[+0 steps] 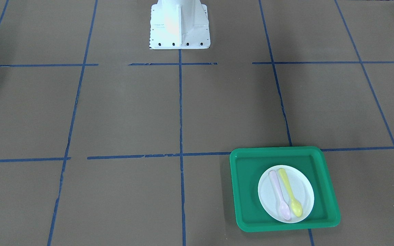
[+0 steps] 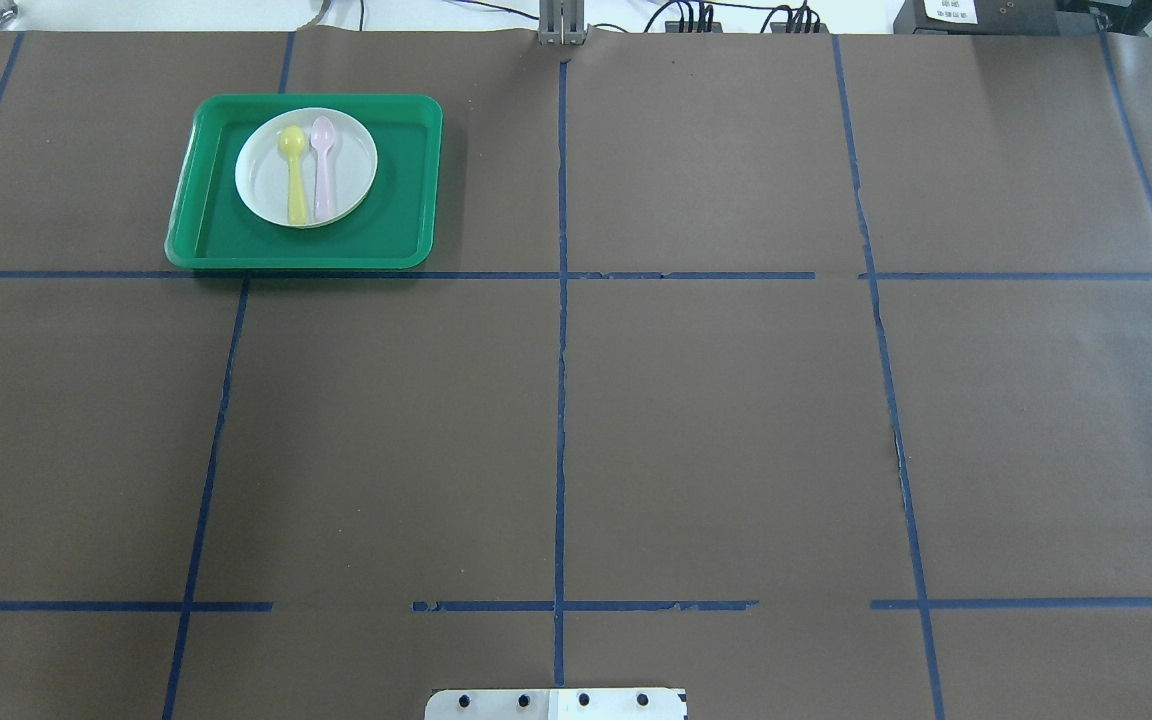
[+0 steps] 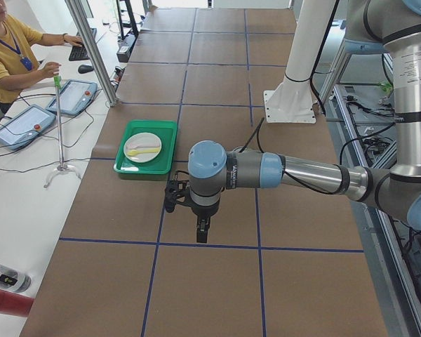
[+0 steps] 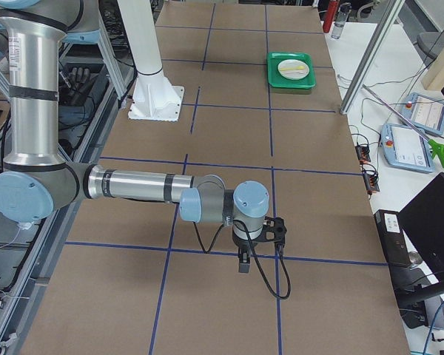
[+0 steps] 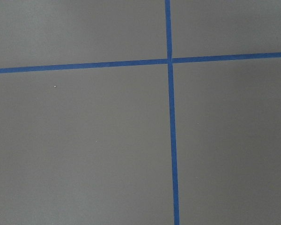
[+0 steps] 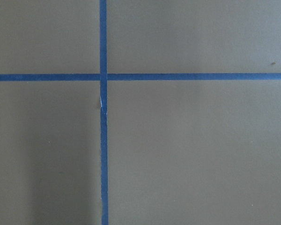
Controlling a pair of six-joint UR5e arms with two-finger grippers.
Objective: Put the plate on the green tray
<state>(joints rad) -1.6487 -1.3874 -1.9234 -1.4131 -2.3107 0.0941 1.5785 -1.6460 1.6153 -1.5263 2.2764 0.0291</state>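
Seeing plate parked in green tray at overhead 10 o'clock, so just stay clear; can't tell jaws' state.

Silver tubular arms, pale-blue joint caps, black cables, white pedestal.

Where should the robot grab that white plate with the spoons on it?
Likely the rim of the plate, pinched from above where the green tray leaves most room: it lies flat, and the yellow spoon and pink spoon cover its middle.
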